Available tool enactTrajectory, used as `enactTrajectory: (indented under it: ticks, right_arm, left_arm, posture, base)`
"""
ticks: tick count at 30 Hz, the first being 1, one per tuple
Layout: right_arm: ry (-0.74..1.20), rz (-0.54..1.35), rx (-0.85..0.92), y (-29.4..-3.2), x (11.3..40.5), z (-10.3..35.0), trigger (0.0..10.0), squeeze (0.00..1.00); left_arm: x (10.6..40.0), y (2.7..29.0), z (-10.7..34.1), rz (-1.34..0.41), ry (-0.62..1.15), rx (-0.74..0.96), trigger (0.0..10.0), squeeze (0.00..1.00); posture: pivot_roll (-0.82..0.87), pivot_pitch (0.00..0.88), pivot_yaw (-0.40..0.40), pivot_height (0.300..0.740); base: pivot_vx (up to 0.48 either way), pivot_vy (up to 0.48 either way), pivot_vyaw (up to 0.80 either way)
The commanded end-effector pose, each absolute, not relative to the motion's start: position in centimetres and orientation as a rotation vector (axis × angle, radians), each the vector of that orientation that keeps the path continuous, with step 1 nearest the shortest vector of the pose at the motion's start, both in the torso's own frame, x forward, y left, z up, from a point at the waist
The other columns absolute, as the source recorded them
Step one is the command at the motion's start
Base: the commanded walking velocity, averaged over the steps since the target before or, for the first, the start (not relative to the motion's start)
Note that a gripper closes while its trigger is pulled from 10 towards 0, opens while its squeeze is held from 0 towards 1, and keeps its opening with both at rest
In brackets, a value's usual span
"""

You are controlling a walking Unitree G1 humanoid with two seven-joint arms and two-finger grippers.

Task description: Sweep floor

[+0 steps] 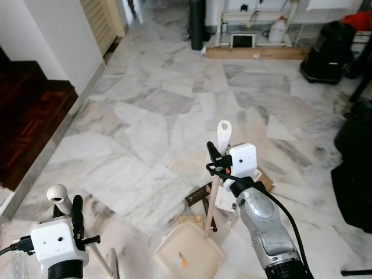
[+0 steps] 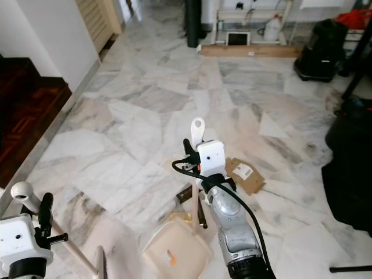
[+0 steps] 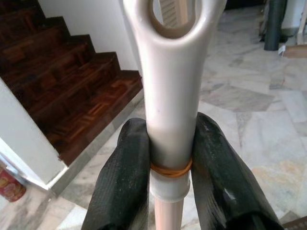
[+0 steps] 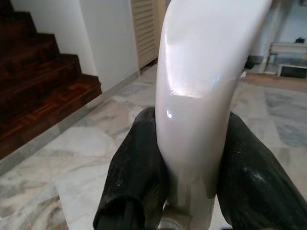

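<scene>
- The left gripper (image 3: 170, 158) is clenched on a smooth white broom handle (image 3: 170, 96), low at the robot's left.
- The right gripper (image 4: 192, 158) grasps the glossy dustpan handle (image 1: 224, 135); the beige dustpan (image 1: 189, 253) rests on veined marble floor (image 1: 157, 104).
- A cardboard scrap (image 2: 243, 174) bears a white label, unreadable.
- Dark wooden stairs (image 1: 29, 110) stand at the left.

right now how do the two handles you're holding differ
The left hand grips a round broom handle leaning away to the robot's left. The right hand grips the flatter dustpan handle, nearly upright, with the dustpan resting on the floor. Both are pale with a hanging hole on top.
</scene>
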State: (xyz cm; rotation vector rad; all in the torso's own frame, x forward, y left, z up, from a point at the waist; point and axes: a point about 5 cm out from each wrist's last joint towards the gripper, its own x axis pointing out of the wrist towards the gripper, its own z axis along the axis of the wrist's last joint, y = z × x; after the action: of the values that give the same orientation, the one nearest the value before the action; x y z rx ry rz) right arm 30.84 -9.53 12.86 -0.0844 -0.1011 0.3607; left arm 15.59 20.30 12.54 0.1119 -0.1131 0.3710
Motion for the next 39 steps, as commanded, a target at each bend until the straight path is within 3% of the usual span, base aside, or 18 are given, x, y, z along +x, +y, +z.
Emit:
enactTrajectory:
  ticks: [1,13,26,39]
  right_arm:
    - [-0.124,0.351,-0.074,-9.5,31.0,13.6,10.0,0.00]
    - [-0.110,0.335,-0.097,-9.6,31.1,13.2,10.0,0.00]
    - [0.023,0.147,-0.153,-11.9,32.0,11.6,10.0,0.00]
    - [0.100,0.311,-0.196,-10.8,31.8,11.2,10.0,0.00]
  left_arm:
    - [15.6,20.2,13.5,0.363,-0.147,0.144,10.0,0.00]
    - [15.8,20.0,13.3,0.344,-0.144,0.140,10.0,0.00]
    - [15.7,20.4,13.1,0.350,-0.132,0.150,10.0,0.00]
    - [15.9,20.4,13.1,0.345,-0.130,0.145,10.0,0.00]
  posture:
    - [-0.03,0.135,0.081,0.740]
    - [-0.04,0.129,0.078,0.740]
    - [-0.04,0.132,0.078,0.740]
    - [-0.04,0.137,0.078,0.740]
  base:
    - [0.304,0.000,0.00]
    - [0.144,0.000,-0.20]
    - [0.000,0.000,0.00]
    - [0.000,0.000,0.00]
